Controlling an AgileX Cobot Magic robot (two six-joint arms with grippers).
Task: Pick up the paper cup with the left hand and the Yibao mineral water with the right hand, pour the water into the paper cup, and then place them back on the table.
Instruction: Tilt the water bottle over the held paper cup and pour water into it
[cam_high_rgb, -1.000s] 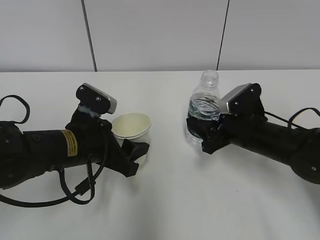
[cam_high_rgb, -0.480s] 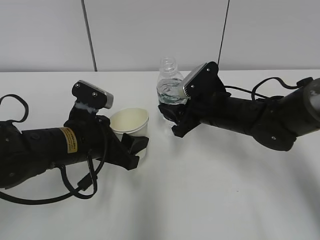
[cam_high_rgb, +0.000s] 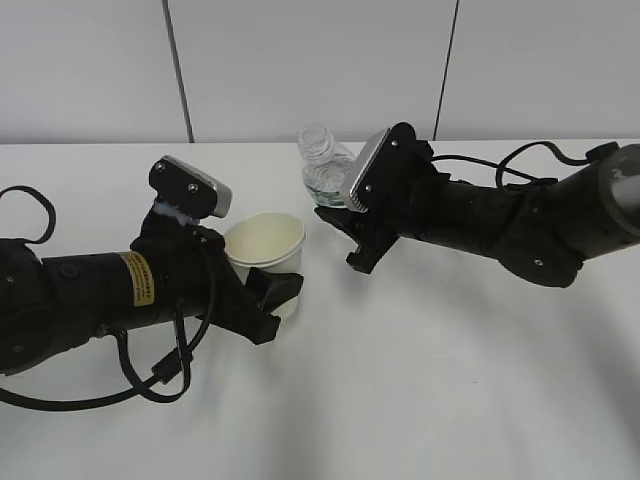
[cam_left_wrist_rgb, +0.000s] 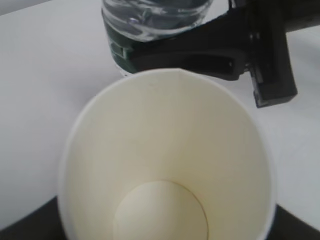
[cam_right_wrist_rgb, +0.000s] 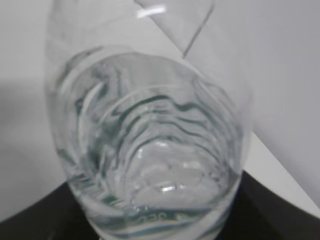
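Observation:
The white paper cup (cam_high_rgb: 266, 246) stands upright between the fingers of my left gripper (cam_high_rgb: 270, 272), which is part open around it. In the left wrist view the cup's cream inside (cam_left_wrist_rgb: 165, 165) fills the frame and holds no water. My right gripper (cam_high_rgb: 337, 207) is shut on the Yibao mineral water (cam_high_rgb: 325, 170), held off the table just right of and behind the cup, with its uncapped neck leaning left. The bottle's green label (cam_left_wrist_rgb: 120, 50) shows just beyond the cup's rim. In the right wrist view the clear ribbed bottle (cam_right_wrist_rgb: 150, 150) fills the frame.
The white table (cam_high_rgb: 420, 380) spreads around both arms. A grey panelled wall (cam_high_rgb: 310, 60) rises behind it. The left arm's black cable (cam_high_rgb: 150, 385) loops over the table at the front left. The right arm (cam_high_rgb: 520, 225) stretches in from the right edge.
My right gripper has carried the bottle left and up toward the cup and tipped its neck leftward. The left gripper and the cup have barely shifted.

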